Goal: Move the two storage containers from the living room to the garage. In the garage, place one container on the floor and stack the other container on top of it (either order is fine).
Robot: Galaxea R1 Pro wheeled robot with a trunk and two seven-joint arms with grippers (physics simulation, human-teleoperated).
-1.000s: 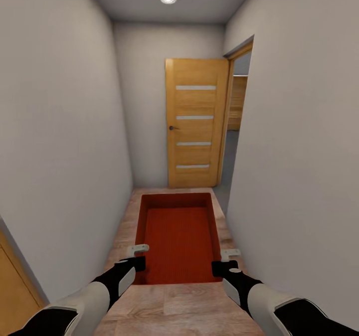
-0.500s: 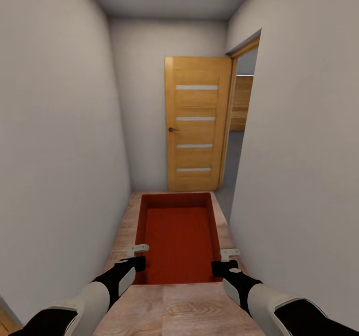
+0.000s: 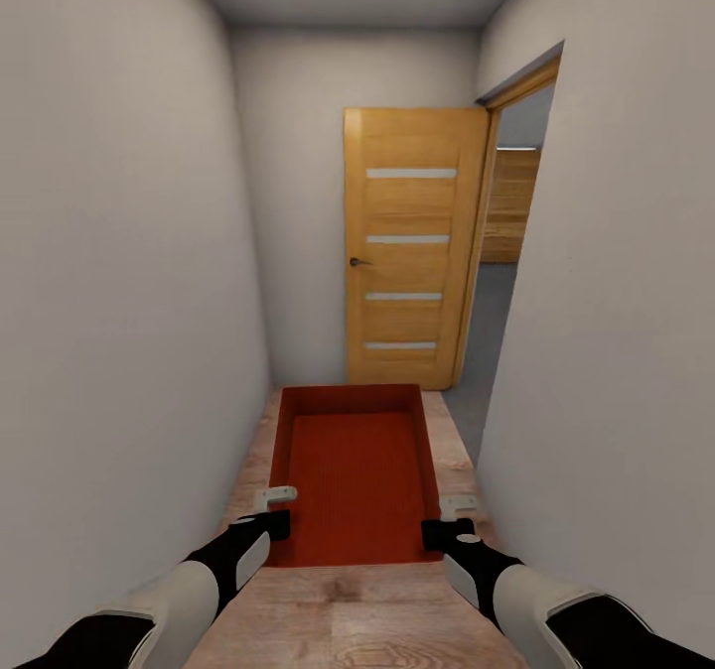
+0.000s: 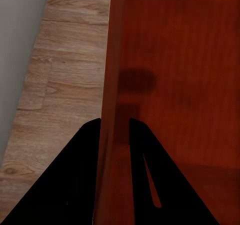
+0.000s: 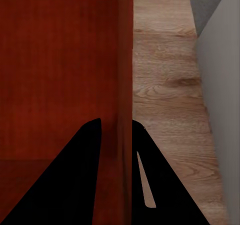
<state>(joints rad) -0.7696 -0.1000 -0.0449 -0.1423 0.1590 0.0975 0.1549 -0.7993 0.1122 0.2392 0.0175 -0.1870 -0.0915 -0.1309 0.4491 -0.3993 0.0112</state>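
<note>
One red-orange open-top storage container (image 3: 353, 475) hangs in front of me above a light wood plank floor, held by its two long walls. My left gripper (image 3: 275, 510) is shut on the left wall near the container's close end, and my right gripper (image 3: 444, 518) is shut on the right wall. In the left wrist view, the black fingers of the left gripper (image 4: 114, 122) pinch the thin red wall (image 4: 112, 60). The right wrist view shows the right gripper (image 5: 116, 122) clamped on the other wall (image 5: 125, 60). The container is empty.
I am in a narrow corridor between plain walls on the left (image 3: 119, 302) and right (image 3: 616, 351). A wooden door (image 3: 412, 247) stands open at the far end, beside a doorway (image 3: 501, 282) on the right. Grey floor (image 3: 475, 401) lies beyond; I cannot tell if it is the garage.
The camera has moved forward along the corridor, so the door and doorway look nearer and sit further right. Both grippers keep the same hold on the container.
</note>
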